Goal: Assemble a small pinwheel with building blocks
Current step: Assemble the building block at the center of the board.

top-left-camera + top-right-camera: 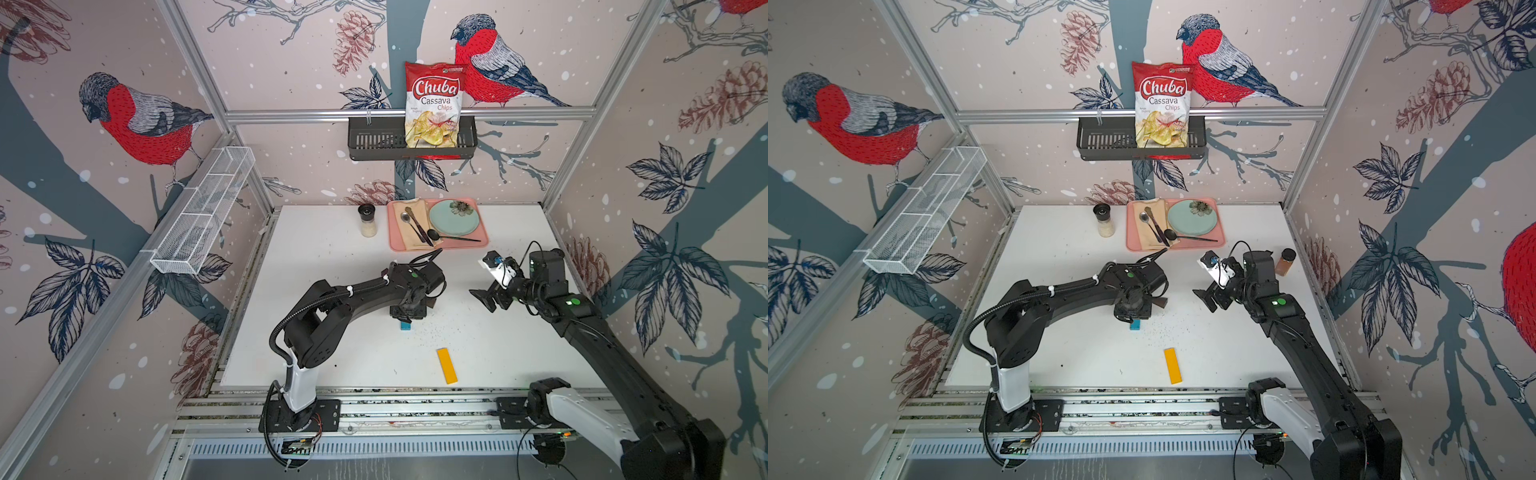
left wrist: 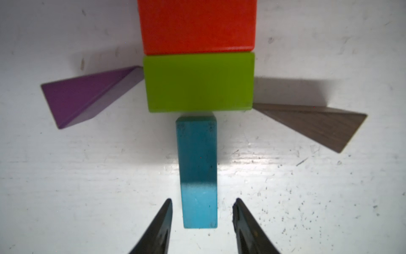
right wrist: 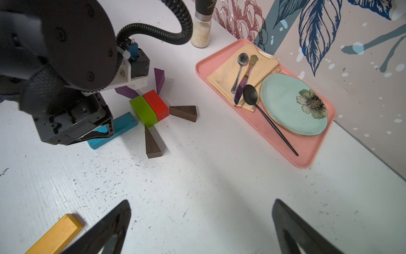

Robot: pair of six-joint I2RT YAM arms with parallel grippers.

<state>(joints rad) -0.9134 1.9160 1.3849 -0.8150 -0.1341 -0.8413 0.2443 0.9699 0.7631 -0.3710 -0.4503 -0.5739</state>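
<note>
Left wrist view: left gripper (image 2: 202,200) jaws stand slightly spread astride the blue bar (image 2: 197,165), touching neither side. Bar ends just beside the green brick (image 2: 198,82) of the pinwheel (image 3: 151,110), at scene centre. A skewed retreat may drag it askew. Right gripper (image 3: 201,201) gapes empty; yellow bar (image 1: 446,365) lies nearer, unjoined.

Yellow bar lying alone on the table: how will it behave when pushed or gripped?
Probably rigid: the yellow bar looks like a solid painted block. Lying flat with square edges, it should slide, not roll. Long and narrow, it would likely pivot if pushed off-centre.
</note>
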